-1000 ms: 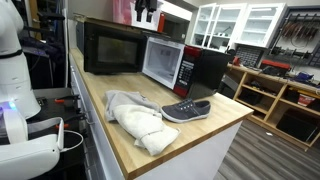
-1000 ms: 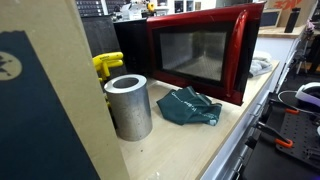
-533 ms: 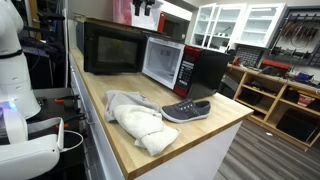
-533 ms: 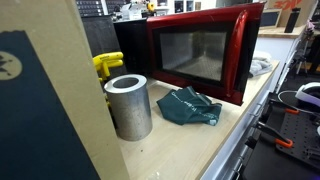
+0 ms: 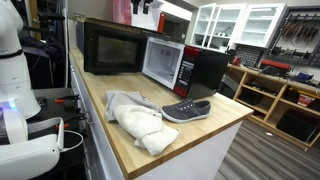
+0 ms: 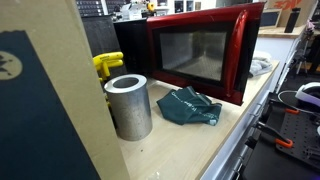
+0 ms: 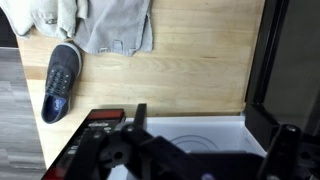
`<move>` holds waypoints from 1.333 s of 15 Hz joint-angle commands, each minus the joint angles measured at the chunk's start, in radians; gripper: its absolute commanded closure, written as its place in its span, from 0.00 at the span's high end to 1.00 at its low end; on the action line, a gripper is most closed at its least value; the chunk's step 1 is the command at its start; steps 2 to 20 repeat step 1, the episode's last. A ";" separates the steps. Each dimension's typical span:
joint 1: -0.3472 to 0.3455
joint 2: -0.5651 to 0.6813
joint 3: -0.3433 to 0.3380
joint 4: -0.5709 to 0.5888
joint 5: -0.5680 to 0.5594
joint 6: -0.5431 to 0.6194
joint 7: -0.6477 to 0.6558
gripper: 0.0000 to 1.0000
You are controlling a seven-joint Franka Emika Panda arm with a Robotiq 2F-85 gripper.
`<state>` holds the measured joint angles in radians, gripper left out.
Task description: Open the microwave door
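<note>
The microwave (image 5: 200,68) stands on the wooden counter with its glossy red front and black casing; it also shows in an exterior view (image 6: 200,50). In the wrist view its pale interior (image 7: 190,135) with the turntable ring lies open below me. The black inner face of the door (image 7: 290,60) stands at the right. The red-framed door with its window shows in one exterior view (image 5: 161,62) (image 6: 192,52). My gripper (image 7: 210,145) hangs above the opening, fingers apart and empty. It is the dark shape at the top of an exterior view (image 5: 145,8).
The microwave's open door stands behind over the counter (image 5: 115,135). A grey shoe (image 5: 186,110) (image 7: 60,80) and a pale cloth (image 5: 140,118) (image 7: 100,25) lie in front. A metal cylinder (image 6: 128,105), a green cloth (image 6: 190,108) and a yellow object (image 6: 108,65) sit beside the red microwave.
</note>
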<state>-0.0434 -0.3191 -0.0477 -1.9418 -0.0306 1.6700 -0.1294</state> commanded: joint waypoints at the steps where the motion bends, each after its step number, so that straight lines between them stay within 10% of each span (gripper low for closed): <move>1: 0.006 0.002 -0.005 0.002 -0.001 -0.002 0.001 1.00; 20: 0.006 0.002 -0.005 0.002 -0.001 -0.002 0.001 1.00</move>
